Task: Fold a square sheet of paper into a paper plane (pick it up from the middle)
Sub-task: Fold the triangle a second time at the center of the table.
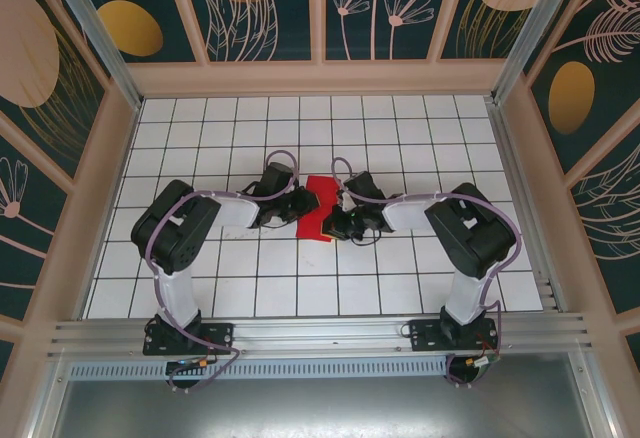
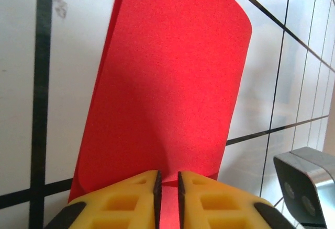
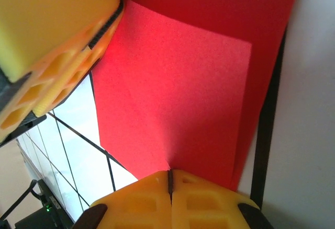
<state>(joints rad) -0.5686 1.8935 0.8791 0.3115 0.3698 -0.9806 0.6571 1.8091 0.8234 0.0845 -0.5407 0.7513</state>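
Your right gripper (image 3: 169, 175) is pressed together on the edge of the square sheet of paper (image 1: 318, 208), at its 5 o'clock. At 9 o'clock the left gripper (image 2: 167, 179) stands a sliver apart with the edge between its jaws; you cannot tell whether it bites. If that side slips, the curled flap may spring back or the sheet may skew on the worktop (image 1: 300, 288). The paper is thin, matte, bright red and bowed in a soft curve. The fingers (image 2: 118, 200) are ribbed yellow.
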